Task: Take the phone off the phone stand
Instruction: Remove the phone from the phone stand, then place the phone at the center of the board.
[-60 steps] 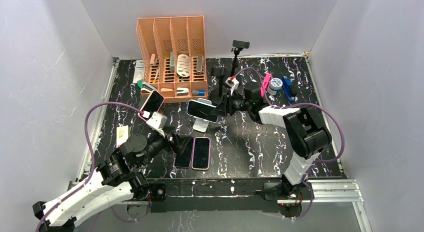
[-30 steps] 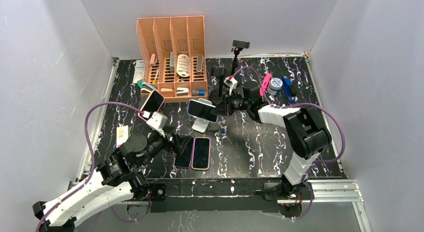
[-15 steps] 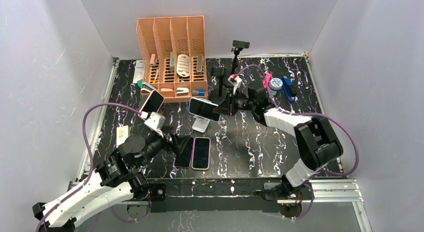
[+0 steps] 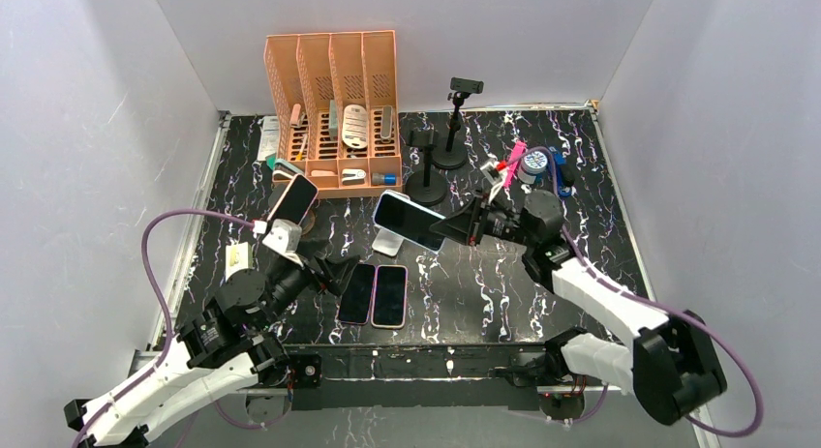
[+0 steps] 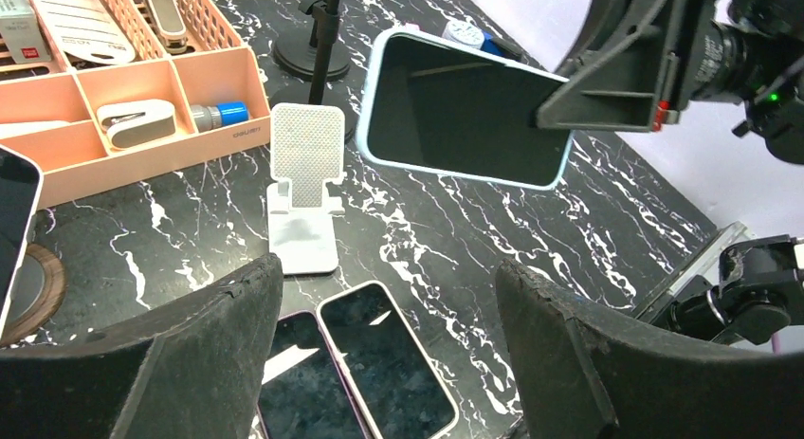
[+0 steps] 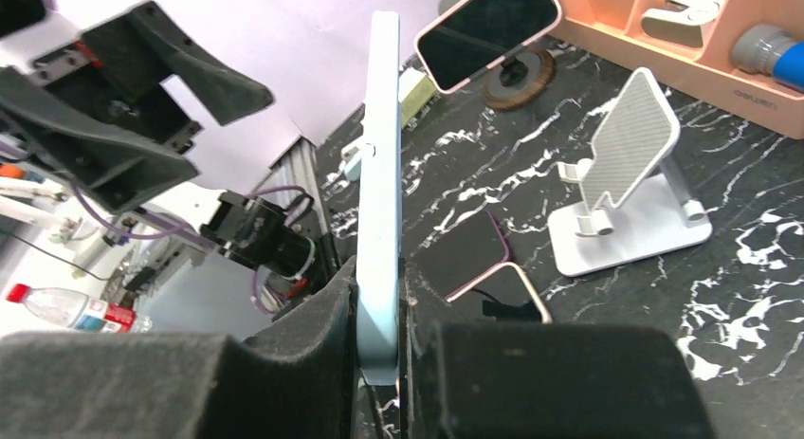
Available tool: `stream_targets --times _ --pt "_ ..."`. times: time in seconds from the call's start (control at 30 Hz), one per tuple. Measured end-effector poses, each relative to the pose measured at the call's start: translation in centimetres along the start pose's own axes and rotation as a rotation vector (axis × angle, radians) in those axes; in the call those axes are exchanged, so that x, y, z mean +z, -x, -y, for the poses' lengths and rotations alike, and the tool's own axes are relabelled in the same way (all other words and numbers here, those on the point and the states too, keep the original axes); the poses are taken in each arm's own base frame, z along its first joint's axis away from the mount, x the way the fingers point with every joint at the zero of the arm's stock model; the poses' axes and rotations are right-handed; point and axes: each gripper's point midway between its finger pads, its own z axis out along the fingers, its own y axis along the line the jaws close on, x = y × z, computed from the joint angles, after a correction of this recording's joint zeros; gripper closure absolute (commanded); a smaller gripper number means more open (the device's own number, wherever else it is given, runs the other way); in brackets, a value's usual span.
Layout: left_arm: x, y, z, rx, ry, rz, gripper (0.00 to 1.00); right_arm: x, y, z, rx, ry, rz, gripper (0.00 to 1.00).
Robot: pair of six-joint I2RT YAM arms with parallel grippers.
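Observation:
My right gripper (image 4: 453,226) is shut on a light-blue-cased phone (image 4: 409,222) and holds it in the air, clear of the white phone stand (image 4: 389,242). The stand is empty in the left wrist view (image 5: 303,188), where the phone (image 5: 465,109) hangs above and to its right. In the right wrist view the phone (image 6: 381,173) shows edge-on between my fingers (image 6: 313,335), with the stand (image 6: 630,178) to the right. My left gripper (image 4: 334,271) is open and empty, left of two phones lying flat (image 4: 376,294).
A pink-cased phone (image 4: 294,198) rests on a round wooden stand at the left. An orange desk organiser (image 4: 332,109) stands at the back. Two black stands (image 4: 438,158) and small items (image 4: 535,164) are at the back right.
My right gripper has lifted the blue phone off the white stand and carried it right and towards the near edge. The left gripper has shifted slightly.

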Motion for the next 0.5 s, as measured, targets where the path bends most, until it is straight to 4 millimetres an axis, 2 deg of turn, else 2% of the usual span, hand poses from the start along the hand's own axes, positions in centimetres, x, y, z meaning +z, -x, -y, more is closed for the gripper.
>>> stream_targets --times 0.23,0.5 --pt "0.8 0.7 1.1 -0.109 -0.038 0.066 0.2 -2.4 0.8 -3.4 0.08 0.054 0.137 0.99" --pt "3.0 3.0 5.3 -0.332 -0.184 0.128 0.21 -3.8 2.3 -5.8 0.201 0.13 0.281 0.99"
